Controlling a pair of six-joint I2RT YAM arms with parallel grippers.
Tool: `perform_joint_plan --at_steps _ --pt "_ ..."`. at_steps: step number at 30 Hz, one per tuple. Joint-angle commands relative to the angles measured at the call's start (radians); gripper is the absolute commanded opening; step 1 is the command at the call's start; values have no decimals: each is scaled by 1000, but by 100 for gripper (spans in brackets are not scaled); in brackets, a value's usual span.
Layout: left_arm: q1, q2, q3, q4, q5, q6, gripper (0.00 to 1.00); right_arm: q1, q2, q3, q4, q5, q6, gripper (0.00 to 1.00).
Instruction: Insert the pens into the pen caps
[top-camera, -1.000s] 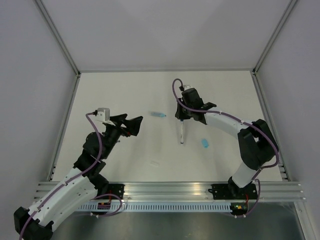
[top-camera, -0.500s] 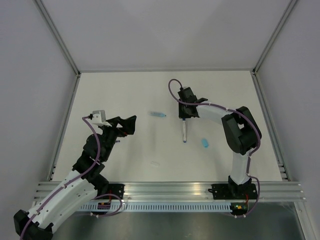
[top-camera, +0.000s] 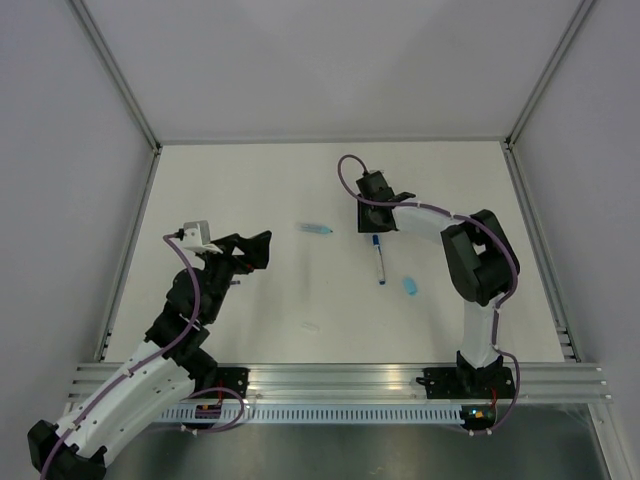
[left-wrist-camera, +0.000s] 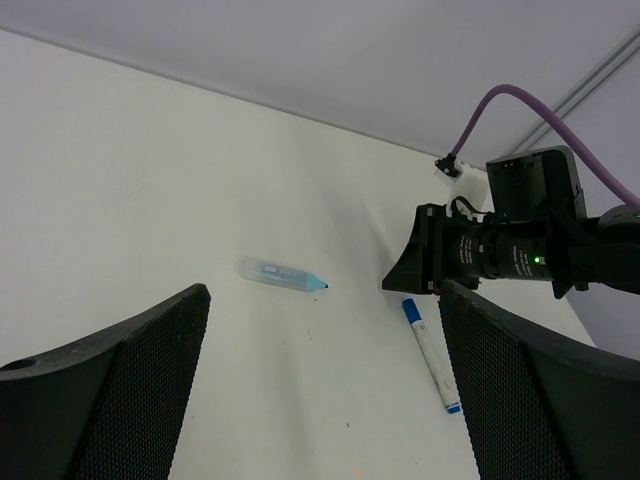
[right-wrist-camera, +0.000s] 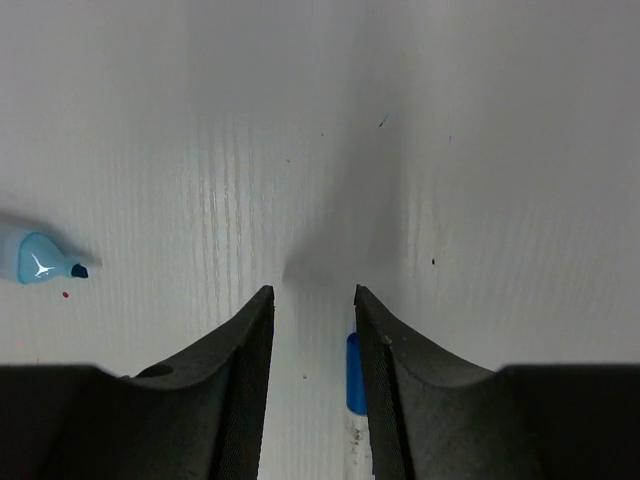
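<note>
White pen (top-camera: 379, 262) has left the right gripper (top-camera: 373, 230), lying flat mid-frame; its jaws parted, apparently clear. Left gripper (top-camera: 265, 250) wide apart. Pale pen (top-camera: 316, 228) left of white pen.

seen from the top camera, the table (top-camera: 230, 190) fills the middle of the frame, walls on three sides and the arm bases along the bottom edge. the pen (top-camera: 379, 262) lies flat on the table just right of centre, running nearly straight up and down the frame. its upper end sits under the right end effector (top-camera: 372, 225), between the parted fingers and nearer one of them. left of that end effector, apart from it, lies a second pen (top-camera: 317, 229), set crosswise. a cap (top-camera: 410, 286) lies right of the first pen's lower end, near but not touching. the left end effector (top-camera: 264, 251) hangs left of the second pen, well apart from the first pen.
</note>
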Motion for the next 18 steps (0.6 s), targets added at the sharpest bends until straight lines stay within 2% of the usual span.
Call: perform_joint_plan --at_steps 1,8,14,18 --pt "3 -7 -8 17 0 -14 100 -16 -35 67 -14 12 -32 44" --pt "3 76 36 -13 35 3 100 -44 -187 144 -175 42 -89 48" --pt "3 110 53 -27 73 16 100 -61 -316 74 -210 -5 -97 48" --pt "3 159 102 -93 87 32 100 -61 -475 -43 -181 -112 -36 48"
